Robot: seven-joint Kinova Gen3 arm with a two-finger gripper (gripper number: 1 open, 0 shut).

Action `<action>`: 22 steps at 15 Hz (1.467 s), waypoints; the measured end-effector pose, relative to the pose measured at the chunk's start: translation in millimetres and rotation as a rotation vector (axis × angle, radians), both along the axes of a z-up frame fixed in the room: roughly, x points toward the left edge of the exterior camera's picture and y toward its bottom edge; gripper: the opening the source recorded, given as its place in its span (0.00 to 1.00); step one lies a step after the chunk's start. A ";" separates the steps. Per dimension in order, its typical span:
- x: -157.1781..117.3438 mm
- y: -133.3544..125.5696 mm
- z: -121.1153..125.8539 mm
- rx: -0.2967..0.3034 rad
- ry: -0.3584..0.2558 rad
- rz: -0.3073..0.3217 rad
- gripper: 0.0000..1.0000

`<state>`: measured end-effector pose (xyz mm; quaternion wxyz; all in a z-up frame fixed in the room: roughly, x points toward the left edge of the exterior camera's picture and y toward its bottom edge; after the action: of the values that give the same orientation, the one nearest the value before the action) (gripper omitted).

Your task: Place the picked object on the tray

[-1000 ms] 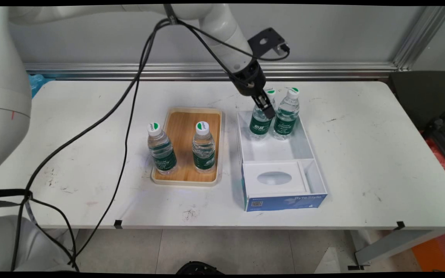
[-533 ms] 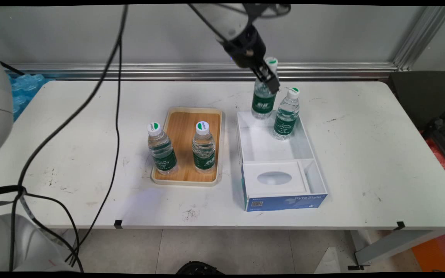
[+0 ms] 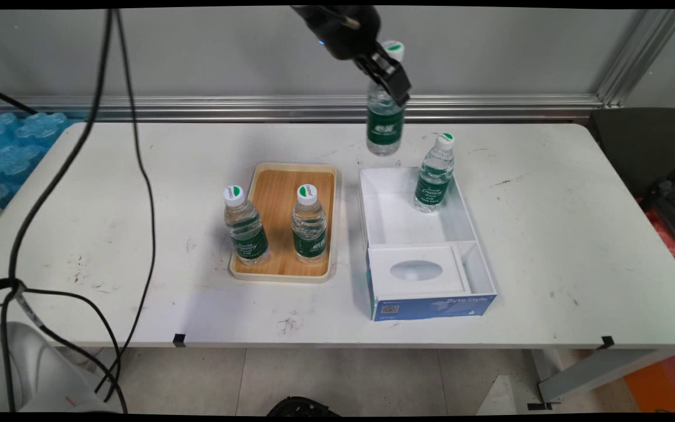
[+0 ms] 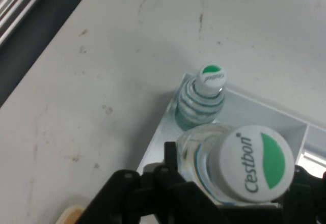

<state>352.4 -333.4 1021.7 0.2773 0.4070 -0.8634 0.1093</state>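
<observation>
Hand [image 3: 393,79] is pinched on the neck of a small clear plastic water bottle with a green label and white-and-green cap [image 3: 384,117], carrying it well clear of the table [image 3: 548,234]. Bottle hangs roughly upright from the grip, body below the fingers, cap poking out above them; in the hand view the cap [image 4: 252,163] sits right between the black linkage. It's in the air above the far-left corner of the open white cardboard box with a blue front [image 3: 425,246], a bit beyond the box's far wall. To do this carry well, I'd say: hold the squeeze steady, since a neck grip on a smooth bottle can let it swing or slip, keep the motion slow, keep the bottle vertical, and stay high enough to clear the other caps. A second identical bottle [image 3: 434,176] stands in the box's far-right corner, near the held one but lower and not touching. Left of the box, a wooden tray with a cream rim [image 3: 282,176] carries two more such bottles [image 3: 245,225] [image 3: 309,223], side by side, upright.
</observation>
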 end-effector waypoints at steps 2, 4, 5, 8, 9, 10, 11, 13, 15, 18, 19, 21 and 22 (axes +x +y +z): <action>11.6 7.8 6.7 0.003 -0.006 0.015 0.00; 26.2 15.9 11.1 0.009 -0.014 0.033 0.00; 35.7 20.6 12.3 0.012 -0.020 0.043 0.00; 58.8 28.4 6.7 0.021 -0.035 0.062 0.00; 64.9 29.6 2.7 0.023 -0.038 0.066 0.00; 70.4 30.3 -2.1 0.026 -0.041 0.068 0.00; 77.2 29.9 -9.8 0.027 -0.044 0.071 0.00; 86.6 26.2 -24.9 0.028 -0.050 0.072 0.00; 94.3 20.9 -41.8 0.032 -0.054 0.070 0.00; 103.4 12.3 -68.9 0.047 -0.053 0.063 0.00; 106.0 9.3 -78.1 0.053 -0.052 0.059 0.00; 110.3 4.0 -93.4 0.062 -0.051 0.049 0.00; 111.8 1.8 -99.6 0.066 -0.051 0.045 0.00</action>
<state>464.2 -331.6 922.1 0.2393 0.4321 -0.8640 0.0974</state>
